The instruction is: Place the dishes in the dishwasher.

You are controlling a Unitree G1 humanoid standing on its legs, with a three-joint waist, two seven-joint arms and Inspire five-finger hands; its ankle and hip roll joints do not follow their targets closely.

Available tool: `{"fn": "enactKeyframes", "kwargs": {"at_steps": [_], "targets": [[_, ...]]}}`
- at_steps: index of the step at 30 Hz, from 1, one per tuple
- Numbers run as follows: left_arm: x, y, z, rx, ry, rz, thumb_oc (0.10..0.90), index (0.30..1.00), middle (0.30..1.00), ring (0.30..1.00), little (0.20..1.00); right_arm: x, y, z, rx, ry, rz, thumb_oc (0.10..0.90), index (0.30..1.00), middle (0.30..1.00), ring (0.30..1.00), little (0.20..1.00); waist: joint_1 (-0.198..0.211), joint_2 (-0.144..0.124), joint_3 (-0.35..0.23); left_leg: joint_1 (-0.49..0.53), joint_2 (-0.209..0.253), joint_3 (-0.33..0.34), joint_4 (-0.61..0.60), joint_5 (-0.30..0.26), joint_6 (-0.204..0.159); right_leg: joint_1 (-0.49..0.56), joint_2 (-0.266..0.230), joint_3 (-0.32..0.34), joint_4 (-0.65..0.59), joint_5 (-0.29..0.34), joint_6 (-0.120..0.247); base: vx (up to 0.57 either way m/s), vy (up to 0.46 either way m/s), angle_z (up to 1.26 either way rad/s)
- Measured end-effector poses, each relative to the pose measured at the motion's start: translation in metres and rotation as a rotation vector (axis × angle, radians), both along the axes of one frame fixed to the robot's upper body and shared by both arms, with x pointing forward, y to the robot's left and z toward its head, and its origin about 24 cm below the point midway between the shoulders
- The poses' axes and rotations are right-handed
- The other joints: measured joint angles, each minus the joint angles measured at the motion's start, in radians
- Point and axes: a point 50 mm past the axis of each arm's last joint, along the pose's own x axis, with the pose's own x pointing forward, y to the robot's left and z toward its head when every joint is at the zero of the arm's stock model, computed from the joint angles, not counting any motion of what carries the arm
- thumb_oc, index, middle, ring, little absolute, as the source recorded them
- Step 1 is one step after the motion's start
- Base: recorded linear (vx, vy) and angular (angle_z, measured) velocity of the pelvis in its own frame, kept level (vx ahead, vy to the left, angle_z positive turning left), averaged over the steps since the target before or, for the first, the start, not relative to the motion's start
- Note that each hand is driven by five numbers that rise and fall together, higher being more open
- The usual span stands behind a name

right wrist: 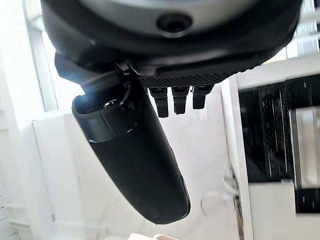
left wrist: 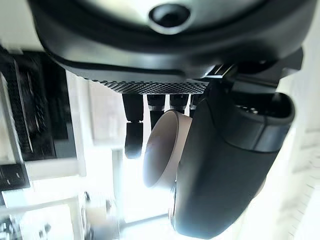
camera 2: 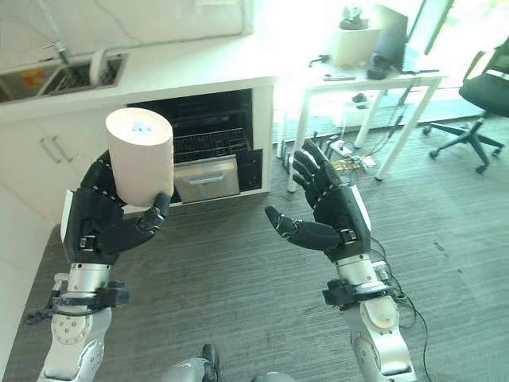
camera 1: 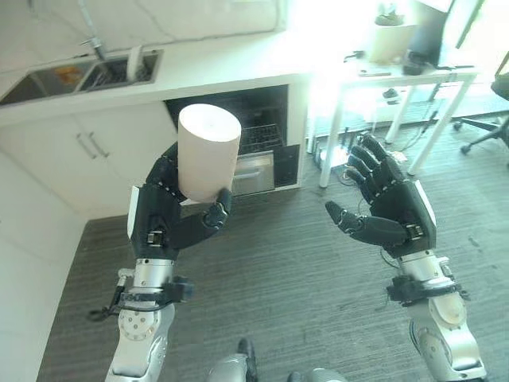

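Kitchen corner, grey carpet floor point(camera 1: 286, 263), white table point(camera 1: 238, 68) along the back wall. Left hand point(camera 1: 163, 215) raised in front of the robot, fingers point(camera 1: 163, 171) and thumb curled round a pale cup point(camera 1: 208, 151) — cup held bottom-up, its flat base toward the camera; the left wrist view shows the same cup point(left wrist: 165, 147) wedged between thumb and fingers. Right hand point(camera 2: 338, 211) raised beside it, well apart, holding nothing, fingers point(camera 2: 310, 171) spread and straight, thumb sticking out toward the left hand.

Behind the cup, the dishwasher point(camera 1: 258, 135) sits under the table, its dark cavity open, a wire rack point(camera 2: 208, 145) visible inside and a steel-fronted panel point(camera 2: 207, 179) below the rack. Cup is in the air in front of the dishwasher, not in it.

White cupboard doors point(camera 1: 95, 143) with bar handles to the left of the dishwasher. Sink point(camera 1: 79, 76) with a tap point(camera 1: 91, 40) set in the table, far left — something orange in one basin, can't tell what. White desk point(camera 2: 374, 79) to the right with dark objects on it, office chair point(camera 2: 477, 95) at the far right edge.
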Motion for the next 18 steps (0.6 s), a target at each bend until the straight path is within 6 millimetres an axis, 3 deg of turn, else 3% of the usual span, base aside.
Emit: {"fn": "enactKeyframes", "kwargs": {"at_steps": [3,6,9,11,16,17,18], "targets": [[0.002,-0.005,-0.003,-0.015,0.009,-0.007,0.4,0.3,0.3,0.3,0.3,-0.001,-0.002,-0.003,-0.027,0.024,0.007,0.8,0.9,0.9,0.9,0.9,0.006,0.004,0.001,-0.08,0.024,-0.076,0.008,0.021,-0.026,0.022,-0.012,0.034,-0.005,-0.024,0.018,0.24,0.169,-0.3],[0.005,0.001,-0.013,-0.02,0.048,0.02,0.4,0.3,0.3,0.3,0.3,-0.002,-0.01,0.003,-0.101,0.019,0.013,0.8,0.9,0.9,0.9,0.9,0.007,0.027,0.0,-0.002,0.047,0.05,-0.017,0.038,0.055,0.104,-0.058,0.05,0.022,-0.107,0.102,0.26,0.239,-0.1],[0.007,0.004,-0.008,-0.05,0.029,0.038,0.4,0.3,0.3,0.3,0.3,-0.002,-0.009,0.008,-0.099,-0.009,0.023,0.8,0.9,0.9,0.9,0.9,0.033,0.0,-0.004,0.006,-0.047,0.097,0.026,0.05,0.062,0.13,-0.166,0.059,0.033,-0.135,0.144,0.32,0.282,0.07],[0.01,0.004,-0.005,-0.066,0.014,0.045,0.4,0.3,0.3,0.3,0.3,-0.002,-0.008,0.007,-0.085,-0.007,0.025,0.8,0.9,0.9,0.9,0.9,0.037,-0.003,-0.004,0.029,-0.09,0.098,0.037,0.04,0.121,0.127,-0.204,0.066,0.088,-0.143,0.157,0.32,0.27,0.25],[0.013,0.014,0.011,-0.064,-0.06,0.085,0.4,0.3,0.3,0.3,0.3,0.0,-0.003,0.009,-0.043,-0.026,0.017,0.8,0.9,0.9,0.9,0.9,0.097,-0.042,-0.002,0.053,-0.155,0.101,0.037,-0.014,0.177,0.083,-0.193,0.047,0.042,-0.129,0.165,0.24,0.211,0.17],[0.016,0.013,0.015,-0.07,-0.079,0.08,0.4,0.3,0.3,0.3,0.3,0.002,-0.001,0.008,-0.006,-0.027,0.001,0.8,0.9,0.9,0.9,0.9,0.1,-0.058,-0.003,0.053,-0.167,0.095,0.051,-0.031,0.193,0.106,-0.201,0.012,0.032,-0.117,0.194,0.29,0.281,0.37],[0.017,0.011,0.016,-0.063,-0.081,0.068,0.4,0.3,0.3,0.3,0.3,0.003,0.002,0.007,0.017,-0.028,-0.002,0.8,0.9,0.9,0.9,0.9,0.101,-0.054,-0.002,0.068,-0.165,0.074,0.042,-0.041,0.195,0.097,-0.194,-0.019,0.077,-0.064,0.213,0.32,0.357,0.45]]}}
